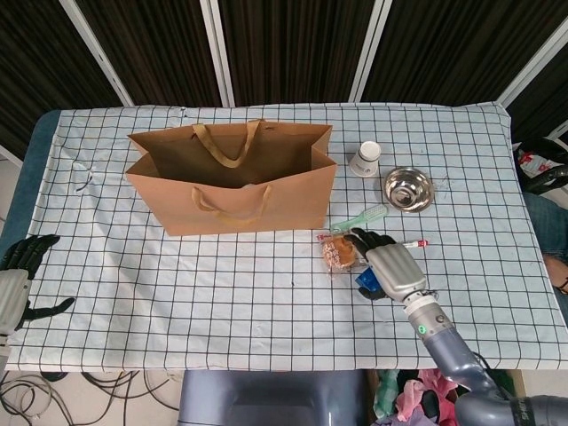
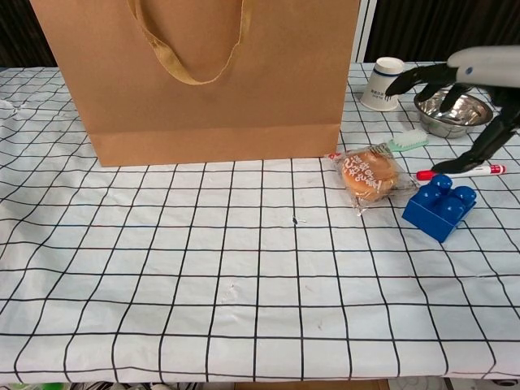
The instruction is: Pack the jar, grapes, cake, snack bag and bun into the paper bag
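The brown paper bag [image 1: 231,182] stands open at the table's back left, and its front wall [image 2: 211,81] fills the upper left of the chest view. The bun [image 1: 340,252] in clear wrap lies on the cloth right of the bag [image 2: 370,175]. My right hand [image 1: 390,266] hovers just right of the bun with fingers spread, holding nothing; in the chest view this hand [image 2: 479,65] hangs above the blue brick. My left hand [image 1: 18,275] rests open at the table's left edge. I cannot see jar, grapes, cake or snack bag; the bag's inside is mostly hidden.
A blue brick [image 2: 439,207] and a red pen [image 2: 461,171] lie right of the bun. Behind them are a green toothbrush [image 2: 406,142], a steel bowl [image 2: 452,110] and an upturned paper cup [image 2: 383,83].
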`<state>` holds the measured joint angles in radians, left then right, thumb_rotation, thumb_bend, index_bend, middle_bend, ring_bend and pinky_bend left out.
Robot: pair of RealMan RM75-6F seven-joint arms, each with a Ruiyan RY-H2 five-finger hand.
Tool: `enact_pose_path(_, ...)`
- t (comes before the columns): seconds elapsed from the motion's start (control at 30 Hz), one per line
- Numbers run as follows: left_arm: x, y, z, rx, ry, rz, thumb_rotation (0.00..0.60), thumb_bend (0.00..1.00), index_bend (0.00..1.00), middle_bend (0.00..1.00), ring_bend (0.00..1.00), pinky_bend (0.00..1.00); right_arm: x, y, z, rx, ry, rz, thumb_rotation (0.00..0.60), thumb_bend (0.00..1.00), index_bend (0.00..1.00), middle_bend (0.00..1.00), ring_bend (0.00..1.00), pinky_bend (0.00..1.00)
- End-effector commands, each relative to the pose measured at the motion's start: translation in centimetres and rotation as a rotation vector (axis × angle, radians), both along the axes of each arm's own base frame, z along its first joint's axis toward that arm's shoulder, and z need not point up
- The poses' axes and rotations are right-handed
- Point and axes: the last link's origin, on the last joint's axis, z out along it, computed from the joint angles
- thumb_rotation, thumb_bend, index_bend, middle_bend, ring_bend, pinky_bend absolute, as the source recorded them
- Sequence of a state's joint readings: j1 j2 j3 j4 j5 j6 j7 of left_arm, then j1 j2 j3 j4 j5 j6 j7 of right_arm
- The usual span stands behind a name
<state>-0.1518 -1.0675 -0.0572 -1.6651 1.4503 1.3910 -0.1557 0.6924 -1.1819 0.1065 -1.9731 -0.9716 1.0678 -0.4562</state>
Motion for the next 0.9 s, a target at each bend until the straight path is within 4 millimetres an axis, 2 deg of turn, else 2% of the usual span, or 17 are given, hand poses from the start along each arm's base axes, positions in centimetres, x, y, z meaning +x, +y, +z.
enact_pose_path(0.03,0.0,0.0,0.0,0.0,0.0,0.0,0.6,0.13,0.11,0.09,0.0,0.02,0.3,-1.7,-2.5,0.015,0.041,0.023,0.6,0.16,0.12,0.06,0.11,0.16)
enact_pose_path(0.33,-0.1,0.0,0.1,0.005,0.002,0.009,0.6,0.13,0.11,0.09,0.0,0.02,0.5,-3.5,-5.3,0.018,0.108,0.066,0.6,0.16,0.12,0.06,0.11,0.15)
enact_pose_path(0.53,-0.1,0.1,0.2,0.009,0.005,0.014,0.6,0.13,0.11,0.09,0.0,0.02,0.5,-3.9,-6.9,0.059,0.129,0.07,0.6,0.16,0.12,0.06,0.11,0.15)
enact_pose_path(0.7,-0.1,0.1,0.2,0.015,0.0,0.015,0.6,0.13,0.11,0.09,0.0,0.02,0.3,-4.4,-7.4,0.101,0.18,0.078,0.6,0.16,0.11,0.06,0.09,0.15)
enact_pose_path(0.9,-0.1,0.1,-0.1,0.004,0.007,0.014,0.6,0.13,0.11,0.09,0.0,0.02,0.3,-5.6,-7.2,0.073,0.214,0.088,0.6,0.16,0.11,0.06,0.09,0.15)
